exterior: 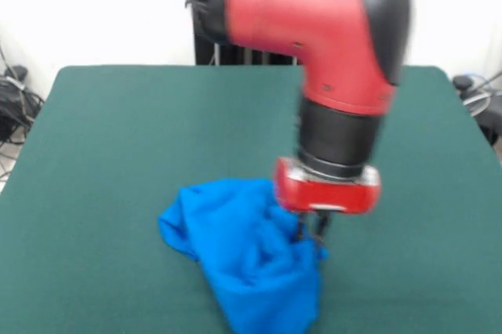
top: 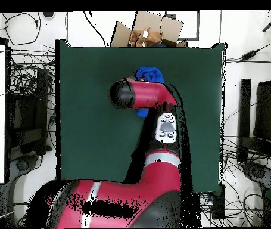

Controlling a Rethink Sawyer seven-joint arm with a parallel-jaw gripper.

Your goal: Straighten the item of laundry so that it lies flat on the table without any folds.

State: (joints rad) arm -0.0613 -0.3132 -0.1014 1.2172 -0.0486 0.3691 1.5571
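the item of laundry [exterior: 247, 259] is lying bunched in a crumpled heap at the near edge of the desk [exterior: 118, 138] in the front view, its long axis running from far-left to near-right. the gripper [exterior: 314, 232] is hanging low over the heap's right side, touching or almost touching cloth, so most of the fabric is lying to its left. whether the fingers are wide, narrow or pinching cloth, i cannot tell.
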